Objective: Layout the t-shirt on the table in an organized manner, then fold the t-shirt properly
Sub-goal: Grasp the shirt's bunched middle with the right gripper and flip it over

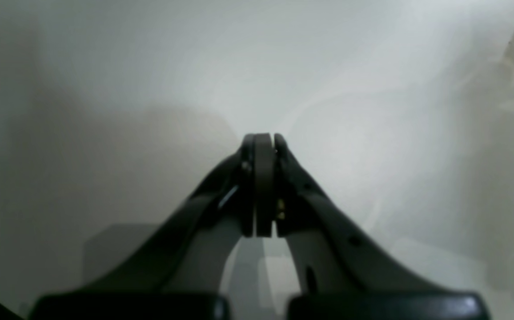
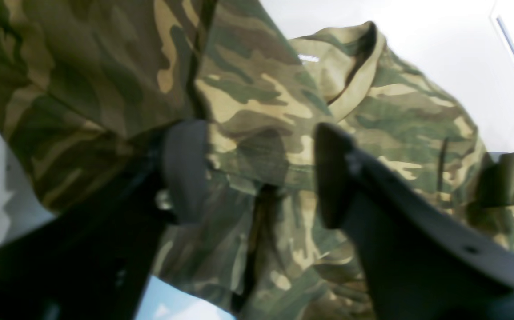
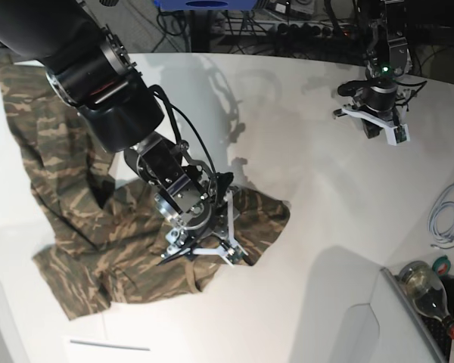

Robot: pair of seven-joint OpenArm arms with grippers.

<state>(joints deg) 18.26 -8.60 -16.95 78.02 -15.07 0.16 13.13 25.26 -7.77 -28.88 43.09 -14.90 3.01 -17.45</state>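
t-shirt [image 2: 257, 133] bunched between right gripper [image 2: 261, 173] jaws — untouched by left gripper [image 1: 263, 142].

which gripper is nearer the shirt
Right. The right gripper is down on the shirt, its jaws apart with cloth between them. The left gripper hangs shut over bare table, far across from the shirt.

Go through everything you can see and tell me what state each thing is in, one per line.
t-shirt: crumpled, not laid flat, not folded, collar facing up.
right gripper: jaws apart, down over a fold of the t-shirt, not clamped.
left gripper: jaws shut, empty, over bare table, away from the t-shirt.
bottle: lying on its side off the table's edge.
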